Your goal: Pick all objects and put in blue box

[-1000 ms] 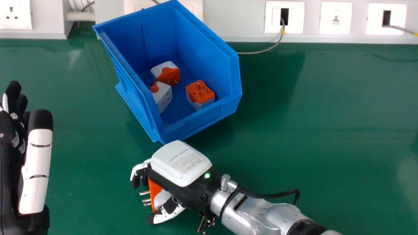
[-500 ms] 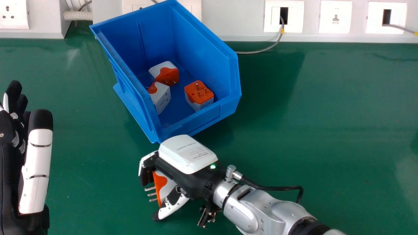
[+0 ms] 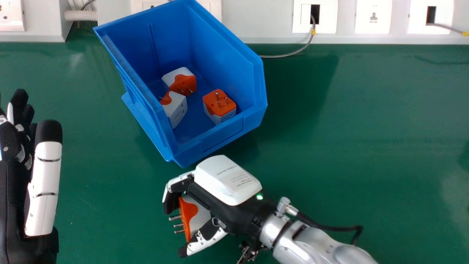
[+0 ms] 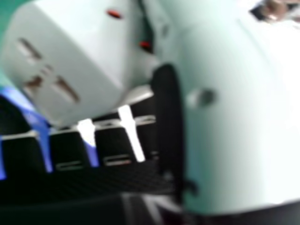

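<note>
Low in the head view, in front of the blue box [image 3: 205, 146], my right hand [image 3: 223, 190] is curled round an orange-and-white plug adapter [image 3: 194, 216], whose metal pins point left. That adapter's white socket face [image 4: 56, 70] shows large in the right hand view, between the thumb [image 4: 225, 103] and the dark fingers [image 4: 70, 150]. Three similar adapters lie inside the box: one toward the back [image 3: 181, 80], one by the left wall [image 3: 176, 110], one on the right [image 3: 220, 106]. My left hand [image 3: 45, 176] is at the left edge, its fingers straight.
Green tabletop [image 3: 348, 139] stretches right of the box and between the hands. Along the back edge runs a white wall panel [image 3: 263, 22] with sockets, and a thin grey cable [image 3: 289, 54] droops from it onto the table behind the box.
My right hand has moved to the right with the adapter in its hold, and its fingers sit closer round it. The box and wall panel have shifted slightly left in the view.
</note>
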Tool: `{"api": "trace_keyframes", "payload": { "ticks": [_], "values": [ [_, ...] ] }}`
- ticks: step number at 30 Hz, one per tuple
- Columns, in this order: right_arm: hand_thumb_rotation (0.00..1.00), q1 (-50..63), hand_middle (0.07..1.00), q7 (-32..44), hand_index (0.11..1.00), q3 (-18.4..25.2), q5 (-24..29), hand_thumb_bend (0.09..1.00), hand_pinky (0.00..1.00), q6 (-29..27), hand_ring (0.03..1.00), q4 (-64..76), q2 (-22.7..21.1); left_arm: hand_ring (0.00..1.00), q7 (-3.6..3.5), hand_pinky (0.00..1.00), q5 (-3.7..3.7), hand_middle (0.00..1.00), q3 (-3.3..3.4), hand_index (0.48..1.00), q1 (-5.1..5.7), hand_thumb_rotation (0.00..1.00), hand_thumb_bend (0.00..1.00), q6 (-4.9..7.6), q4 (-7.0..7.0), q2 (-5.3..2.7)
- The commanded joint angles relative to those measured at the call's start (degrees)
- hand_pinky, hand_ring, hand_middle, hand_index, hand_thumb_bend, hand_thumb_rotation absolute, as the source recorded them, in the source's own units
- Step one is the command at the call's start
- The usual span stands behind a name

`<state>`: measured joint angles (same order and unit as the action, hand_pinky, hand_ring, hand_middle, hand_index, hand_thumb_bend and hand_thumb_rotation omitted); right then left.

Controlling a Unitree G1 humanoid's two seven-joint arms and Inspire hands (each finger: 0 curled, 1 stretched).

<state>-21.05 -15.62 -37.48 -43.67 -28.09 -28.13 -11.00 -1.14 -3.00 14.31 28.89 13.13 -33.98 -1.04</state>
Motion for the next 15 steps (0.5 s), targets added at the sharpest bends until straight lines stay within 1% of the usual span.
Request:
{"api": "trace_keyframes", "payload": {
  "ticks": [1,3,5,7,8,9,11,13,15],
  "values": [
    [0.00,3.24,0.430,1.49,0.505,2.62,2.38,0.506,0.15,-0.60,0.200,7.63,-1.83,1.00,-0.21,1.00,-0.35,1.00,0.34,1.000,-0.34,0.85,0.63,0.88,-0.05,0.79],
    [0.00,5.77,0.430,3.80,0.500,4.44,3.53,0.507,0.12,-0.28,0.165,12.85,-3.69,1.00,-0.32,1.00,-0.43,1.00,0.44,1.000,-0.50,0.85,0.62,0.80,0.23,0.92],
    [0.00,7.51,0.430,5.52,0.498,6.76,4.36,0.507,0.11,0.25,0.152,17.82,-5.55,1.00,-0.51,1.00,-0.86,1.00,0.42,1.000,-0.79,0.85,0.62,0.54,0.51,1.08],
    [0.00,8.70,0.430,7.09,0.498,9.11,5.26,0.507,0.11,0.74,0.152,21.93,-6.89,1.00,-0.38,1.00,-0.80,1.00,0.36,1.000,-1.10,0.85,0.62,0.41,0.76,1.09],
    [0.00,8.95,0.431,7.60,0.496,10.04,5.94,0.508,0.10,0.90,0.141,22.94,-6.94,1.00,-0.42,1.00,-0.78,1.00,0.37,1.000,-1.34,0.85,0.62,0.42,0.99,1.19],
    [0.00,8.95,0.431,7.50,0.496,10.96,6.31,0.508,0.10,0.73,0.141,23.52,-6.86,1.00,-0.33,1.00,-0.52,1.00,0.36,1.000,-1.49,0.85,0.62,0.40,1.11,1.24],
    [0.00,8.20,0.431,7.30,0.495,12.86,7.36,0.508,0.09,0.06,0.129,23.86,-6.82,1.00,-0.48,1.00,-0.60,1.00,0.24,1.000,-1.82,0.85,0.62,0.43,1.44,1.41],
    [0.00,7.03,0.431,7.39,0.495,14.53,7.79,0.508,0.09,-0.40,0.129,23.91,-7.08,1.00,-0.49,1.00,-0.72,1.00,0.03,1.000,-2.12,0.85,0.62,0.57,1.73,1.40],
    [0.00,6.07,0.431,7.74,0.495,15.82,7.59,0.509,0.09,0.42,0.125,24.25,-7.14,1.00,-0.53,1.00,-0.67,1.00,-0.11,1.000,-2.36,0.85,0.62,0.87,2.01,1.48]
  ]
}}
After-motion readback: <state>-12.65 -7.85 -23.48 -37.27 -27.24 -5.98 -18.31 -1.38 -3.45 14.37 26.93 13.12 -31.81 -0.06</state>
